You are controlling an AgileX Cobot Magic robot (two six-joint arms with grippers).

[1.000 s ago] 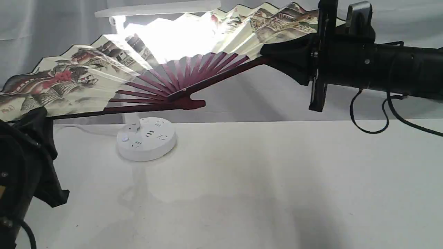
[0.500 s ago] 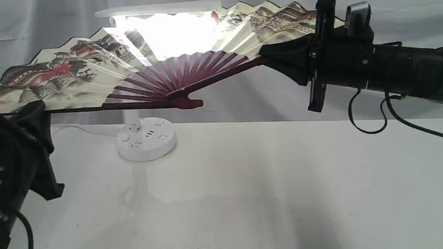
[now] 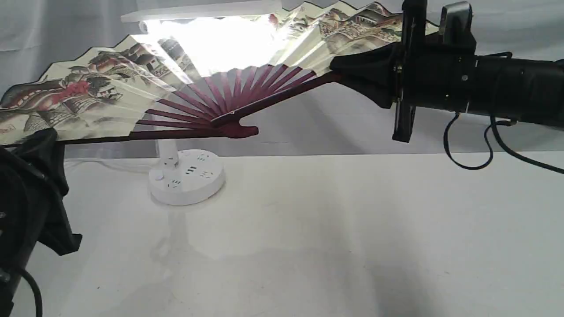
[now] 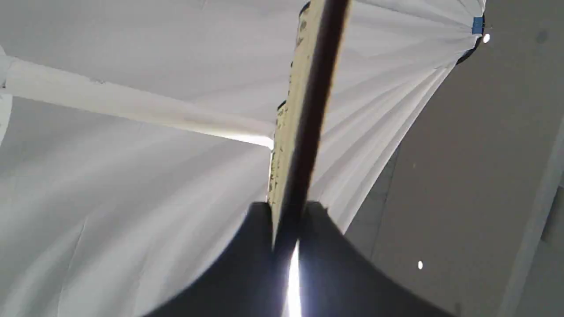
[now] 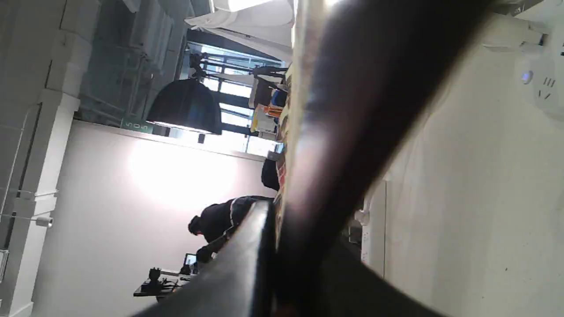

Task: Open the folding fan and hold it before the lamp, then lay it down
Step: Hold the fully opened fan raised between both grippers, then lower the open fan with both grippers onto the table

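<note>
Position: folding fan (image 3: 110, 92) spread full and held aloft above table (image 3: 330, 229), directly in front of lamp (image 3: 187, 178). Paper glowing white beneath lamp head (image 3: 202, 9). No contact with table anywhere.

Left gripper (image 3: 42, 141): clamped shut on left-hand outer rib, near its far end. Shown in left wrist view, with rib seen edge-on between the two fingers (image 4: 238, 255).

Right gripper (image 3: 348, 70): clamped shut on right-hand outer rib, just past the bare maroon sticks.

Long axis: across exterior view from gripper to gripper, sloped, low at left end and high at right end. Pivot (image 3: 238, 130) roughly midway between grippers, hanging above table and just to the right of lamp base in exterior view.

Judged stage: display before lamp in hand, lay-down not yet done.

Likely requirement for lay-down: lower both arms together, carrying fan toward bare table in front of lamp base. Farther to descend at right end.

Likely risks: lower rib catching lamp stem if brought straight down; pleats twisting under uneven release.
</note>
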